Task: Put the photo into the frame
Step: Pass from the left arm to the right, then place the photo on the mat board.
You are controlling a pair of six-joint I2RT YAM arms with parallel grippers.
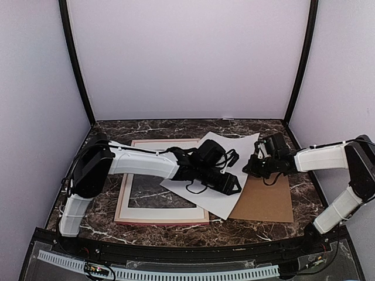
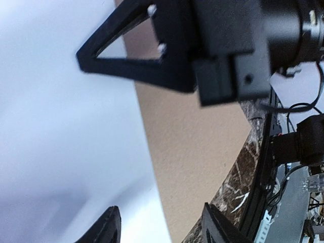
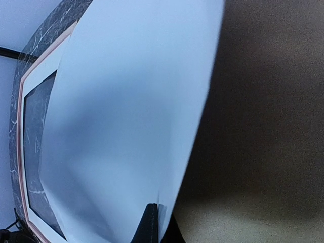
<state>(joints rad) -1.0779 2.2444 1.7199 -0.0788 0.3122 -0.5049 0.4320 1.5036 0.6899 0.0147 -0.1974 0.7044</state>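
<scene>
Nearest us, the right gripper [image 1: 253, 165] is clenching the photo [image 1: 206, 198] by its right edge, while the left gripper [image 1: 229, 184], jaws released, is hovering over the sheet's right edge and gripping nothing. The photo is lying white side up and skewed, its left part overlapping the frame [image 1: 125, 199] and its right part covering the brown backing board [image 1: 266, 202]. The frame is lying pale side up to the left of both grippers, so we are judging that the sheet needs sliding leftward and squaring. The left arm is nearer the opening. Beyond, the dark marble table [image 1: 176, 126] is meeting pale lilac walls [image 1: 187, 58].
</scene>
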